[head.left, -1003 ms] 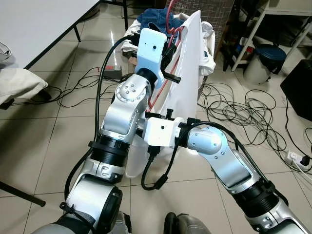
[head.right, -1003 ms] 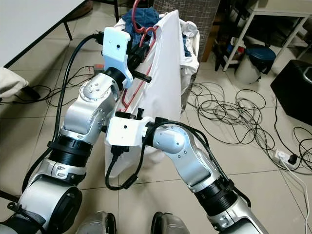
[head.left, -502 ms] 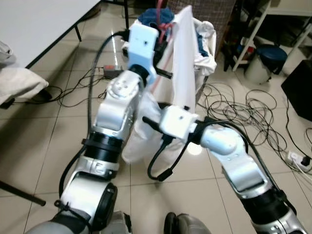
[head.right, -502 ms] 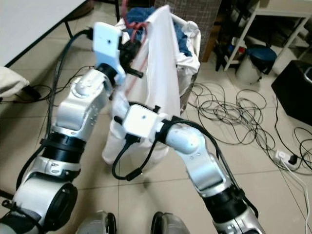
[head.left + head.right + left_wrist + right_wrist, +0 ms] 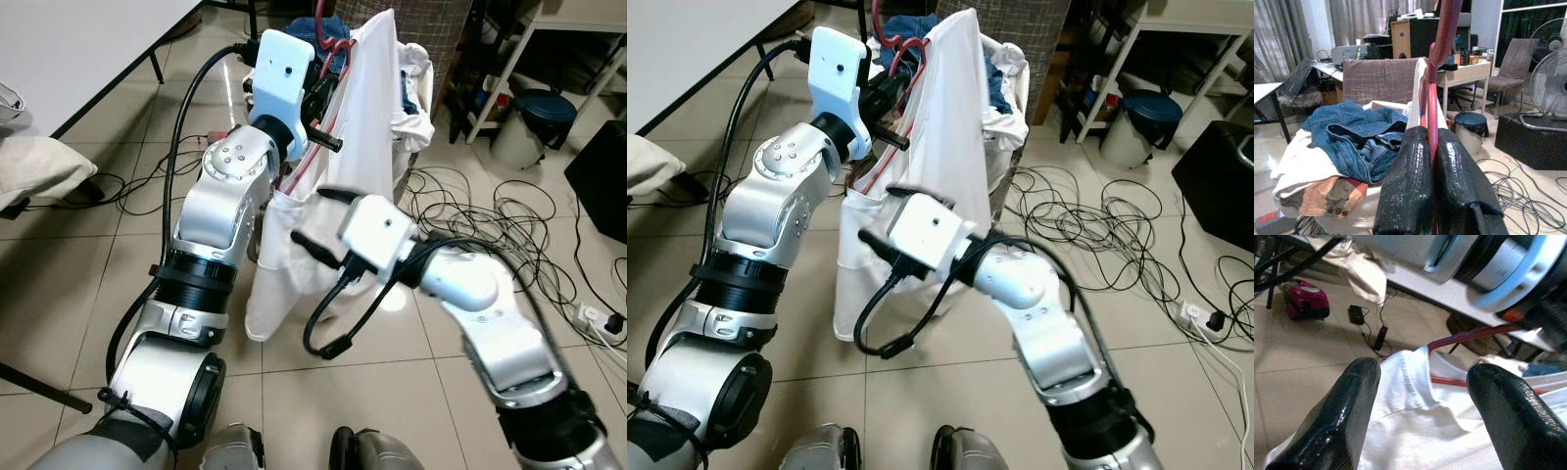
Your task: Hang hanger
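The left claw is raised in front of the robot with its two black fingers pressed together on the red hanger, whose wire runs up out of the grip and curves overhead. A white shirt hangs on the hanger, draping down from beside the left claw toward the tiled floor; its lower hem hangs just above the tiles.

The right claw is held low against the shirt with its fingers spread wide apart, gripping nothing; between them lie the white collar and a stretch of red hanger wire. In the head views the right arm crosses in front of the shirt's lower half, its white wrist housing close to the cloth.

Behind the shirt stands a laundry basket heaped with clothes, among them blue jeans and pale garments. Loose black cables sprawl over the floor to the robot's right. A white tabletop occupies the upper left, with a pale cloth hanging over its edge. A round bin and a white shelving frame stand at upper right.
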